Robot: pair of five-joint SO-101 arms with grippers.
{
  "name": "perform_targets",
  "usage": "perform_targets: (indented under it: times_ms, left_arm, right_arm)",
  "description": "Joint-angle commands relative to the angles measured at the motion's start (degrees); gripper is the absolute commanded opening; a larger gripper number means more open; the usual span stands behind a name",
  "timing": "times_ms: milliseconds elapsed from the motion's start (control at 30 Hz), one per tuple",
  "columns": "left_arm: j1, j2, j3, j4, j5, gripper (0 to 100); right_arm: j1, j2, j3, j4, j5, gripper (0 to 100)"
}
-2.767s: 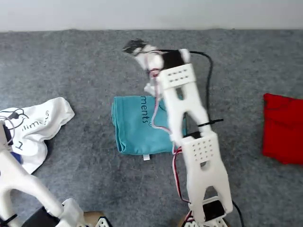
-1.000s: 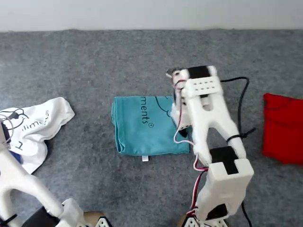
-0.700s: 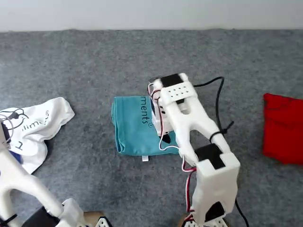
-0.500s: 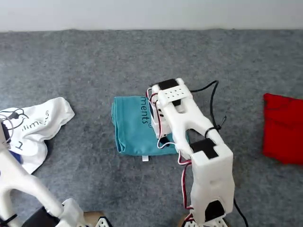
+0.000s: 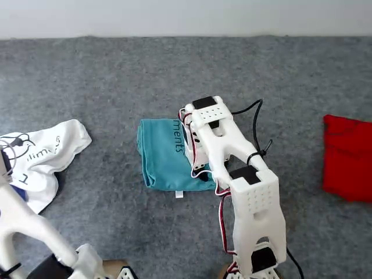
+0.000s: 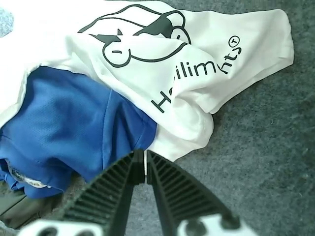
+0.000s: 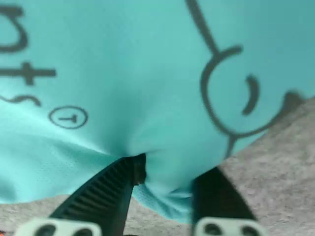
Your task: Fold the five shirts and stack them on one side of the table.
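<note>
A folded teal shirt (image 5: 165, 156) lies mid-table. My right arm (image 5: 218, 133) reaches over its right half. In the right wrist view my right gripper (image 7: 172, 169) is open and pressed down on the teal shirt (image 7: 147, 73), whose edge bunches between the fingers. A crumpled white shirt (image 5: 43, 152) with black print lies at the left. A red shirt (image 5: 347, 157) lies at the right edge. My left gripper (image 6: 146, 169) hangs shut above the white shirt (image 6: 187, 59) and a blue shirt (image 6: 74, 132) tucked under it.
The table is covered in grey carpet (image 5: 104, 75). An olive piece of cloth (image 6: 15, 212) peeks out beside the blue shirt. My left arm (image 5: 23, 224) stands at the table's front left corner.
My right arm drew back from the table's far side, swung right, then came down onto the teal shirt's right half. The left arm and the shirts have kept still.
</note>
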Motion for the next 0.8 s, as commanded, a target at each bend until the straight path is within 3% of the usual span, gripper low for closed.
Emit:
perform_targets:
  times_ms: [0,167,333,633,767]
  left_arm:
    - [0.53,-1.67,-0.40,-0.88,0.35,1]
    - [0.53,-1.67,-0.40,-0.88,0.35,1]
    - [1.32,-1.67,-0.40,-0.88,0.35,1]
    - [7.03,-1.58,-0.31,-1.49,0.35,1]
    - [7.91,-1.67,-0.31,-1.14,0.35,1]
  right_arm:
    - [0.66,1.27,-1.67,1.27,1.41,0.7]
    - [1.89,-2.68,-2.73,6.46,5.27,1.0]
    - [9.27,-6.99,-1.93,8.40,18.73,1.0]
    - [28.18,-6.11,-4.57,7.43,66.29,1.0]
    - [31.16,-3.91,-10.29,-4.88,82.73,1.0]
